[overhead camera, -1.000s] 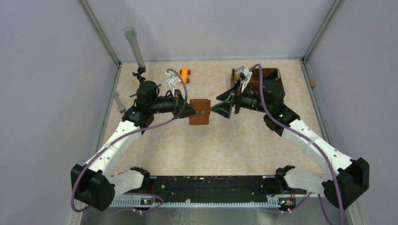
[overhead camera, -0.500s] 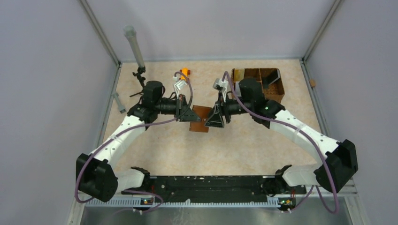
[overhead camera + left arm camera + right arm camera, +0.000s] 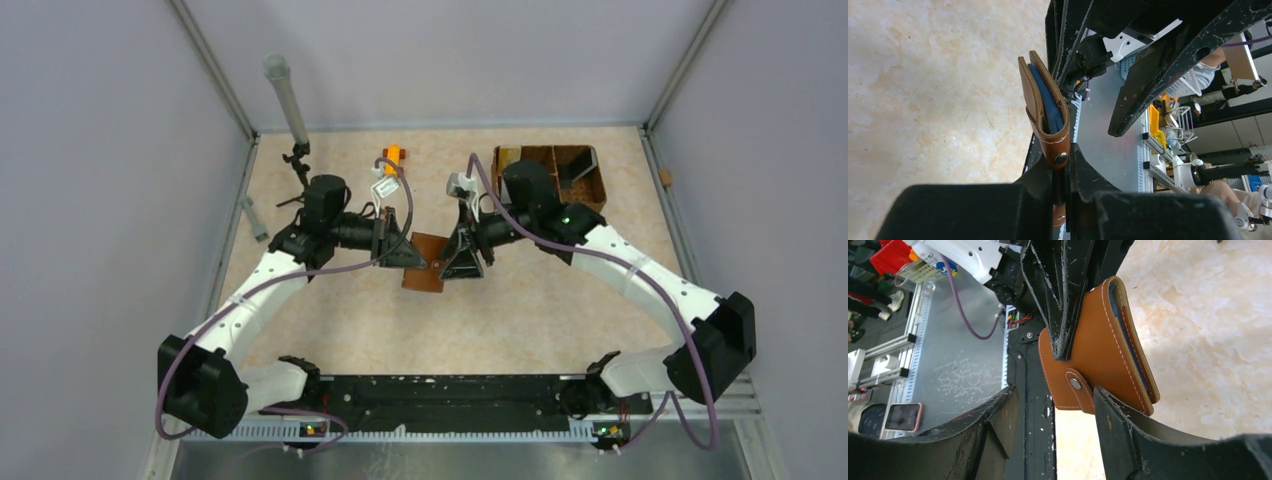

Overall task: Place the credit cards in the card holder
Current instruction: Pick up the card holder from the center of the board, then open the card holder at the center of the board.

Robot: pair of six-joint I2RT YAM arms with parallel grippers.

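The card holder (image 3: 427, 273) is a brown leather wallet with blue inner pockets, held off the table between both arms. My left gripper (image 3: 1061, 159) is shut on its body beside the snap tab, and the folded card holder (image 3: 1044, 107) is held broad face up beyond the fingers. My right gripper (image 3: 1053, 401) is open; the card holder (image 3: 1098, 355) hangs at its right finger (image 3: 1118, 425), with the snap just inside the gap. No credit card shows plainly; a pale yellow flat edge (image 3: 507, 156) and a dark piece (image 3: 578, 173) sit in the basket.
A brown compartmented basket (image 3: 597, 190) stands at the back right, behind the right arm. An orange block (image 3: 392, 156) lies at the back middle. A grey tube on a black stand (image 3: 285, 100) rises at the back left. Walls close in three sides.
The right arm has come lower and nearer beside the card holder and its jaws have narrowed from fully wide. The left gripper has brought the card holder nearer.
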